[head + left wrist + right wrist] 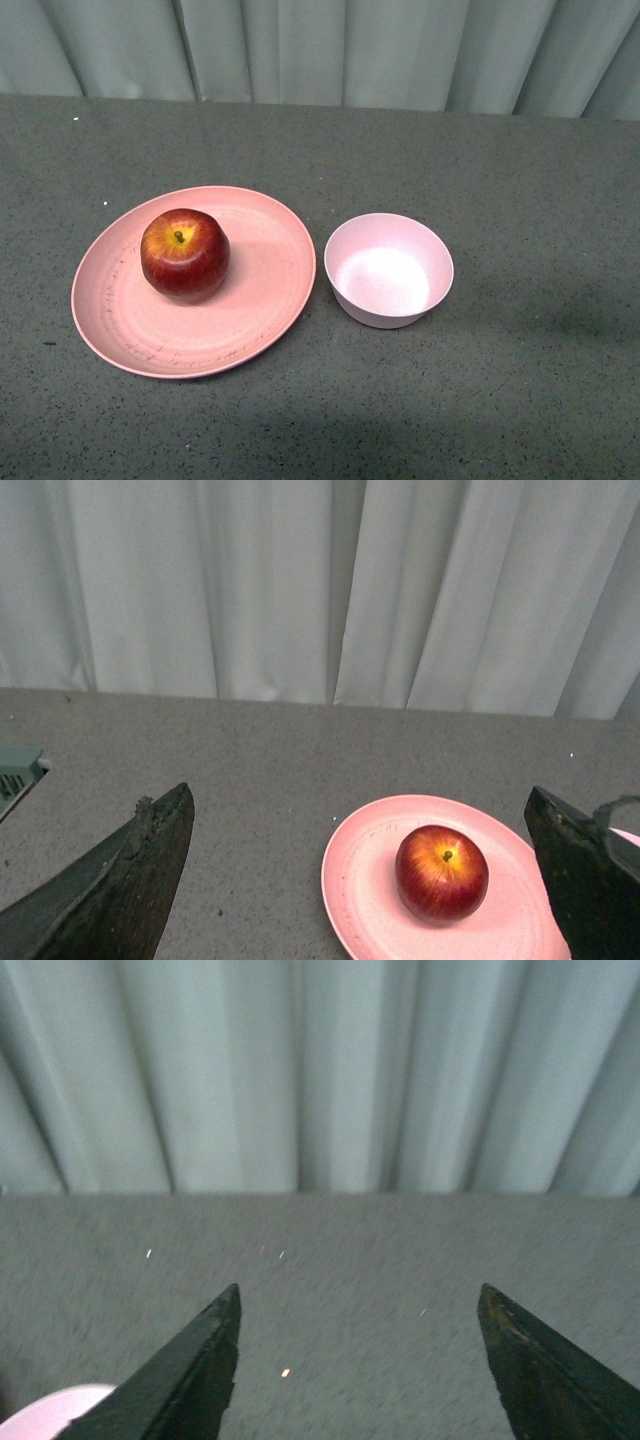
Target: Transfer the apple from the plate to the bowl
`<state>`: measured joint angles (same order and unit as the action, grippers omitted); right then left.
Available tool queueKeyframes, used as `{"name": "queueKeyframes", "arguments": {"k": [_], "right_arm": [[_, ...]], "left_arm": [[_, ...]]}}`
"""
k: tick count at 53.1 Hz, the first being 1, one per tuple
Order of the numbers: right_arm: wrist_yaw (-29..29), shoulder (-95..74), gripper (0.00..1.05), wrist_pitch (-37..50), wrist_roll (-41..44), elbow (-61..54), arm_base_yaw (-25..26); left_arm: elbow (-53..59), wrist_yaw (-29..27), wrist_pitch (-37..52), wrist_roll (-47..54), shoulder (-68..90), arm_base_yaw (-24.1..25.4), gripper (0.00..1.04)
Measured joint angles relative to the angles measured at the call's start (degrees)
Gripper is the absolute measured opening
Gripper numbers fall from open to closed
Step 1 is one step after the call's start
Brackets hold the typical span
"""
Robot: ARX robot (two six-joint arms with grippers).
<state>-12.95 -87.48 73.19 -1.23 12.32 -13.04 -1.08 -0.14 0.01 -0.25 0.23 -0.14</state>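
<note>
Though outside front view, left end effector (355,793) agape.

Legible text, labels, brands, numbers, signs: none in any view. No surface in the scene bears readable marking or print.

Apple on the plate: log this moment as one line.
dark-red glossy apple: on salmon-pink shallow plate | small pale pink bowl: empty, beside plate | left gripper: open | right gripper: open | transfer: not begun
</note>
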Motion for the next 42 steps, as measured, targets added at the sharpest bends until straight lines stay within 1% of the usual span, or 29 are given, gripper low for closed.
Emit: {"name": "queueKeyframes", "arguments": {"k": [2,3,5,7,9,10,12,13,14,15,17,29,30,31,33,36,42], "right_arm": [[0.59,2.23,0.57,-0.11,0.26,-0.98,0.70],[1.07,3.80,0.53,-0.46,0.48,-1.81,1.16],[1.51,5.22,0.48,-0.96,0.61,-2.60,1.57],[2.45,7.32,0.40,-2.19,0.85,-3.85,2.27],[2.86,8.44,0.36,-2.97,0.90,-4.50,2.69],[3.28,9.55,0.31,-3.80,0.98,-5.09,3.10],[4.02,12.15,0.22,-5.57,1.03,-6.21,3.93],[4.31,14.36,0.17,-7.85,1.03,-6.49,4.35],[4.50,15.58,0.14,-9.38,1.03,-6.49,4.52],[5.09,18.73,0.08,-12.44,1.05,-6.62,4.98],[5.64,21.66,0.02,-14.56,1.05,-6.93,5.42],[7.85,33.46,0.01,-22.91,1.20,-9.70,7.87],[8.59,34.45,0.01,-23.65,1.20,-9.92,8.39],[11.10,35.98,0.01,-24.90,1.22,-10.23,9.81],[12.55,38.47,0.01,-26.86,1.22,-10.67,11.61],[12.59,42.34,0.01,-30.08,1.20,-11.21,12.79],[12.83,48.02,0.01,-34.97,1.20,-11.76,12.87]], "left_arm": [[0.00,-0.04,0.00,0.00,-0.04,0.00,0.98],[0.00,-0.02,0.02,-0.02,-0.04,0.00,0.98],[0.00,0.04,0.02,0.00,-0.04,0.00,0.98],[0.00,0.11,0.00,0.00,-0.04,0.00,0.98],[0.00,0.13,0.02,0.00,-0.04,0.00,0.98],[0.00,0.13,0.02,0.00,-0.04,0.00,0.98],[0.00,0.11,0.02,0.00,-0.04,0.00,0.98],[0.00,0.11,0.02,0.00,-0.04,0.00,0.98],[0.00,0.11,0.02,0.00,-0.04,0.00,0.98],[0.00,0.11,0.00,0.00,-0.04,0.00,0.98],[0.00,0.09,0.02,0.00,-0.04,0.00,0.98],[0.00,0.11,0.00,0.00,-0.04,0.00,0.98],[0.00,0.11,0.00,0.00,-0.04,0.00,0.98],[0.00,0.11,0.00,0.00,-0.04,0.00,0.98],[0.00,0.11,0.00,0.00,-0.04,0.00,0.98],[0.00,0.07,0.02,0.00,-0.04,0.00,0.98],[0.00,0.11,0.02,0.00,-0.04,0.00,0.98]]}}
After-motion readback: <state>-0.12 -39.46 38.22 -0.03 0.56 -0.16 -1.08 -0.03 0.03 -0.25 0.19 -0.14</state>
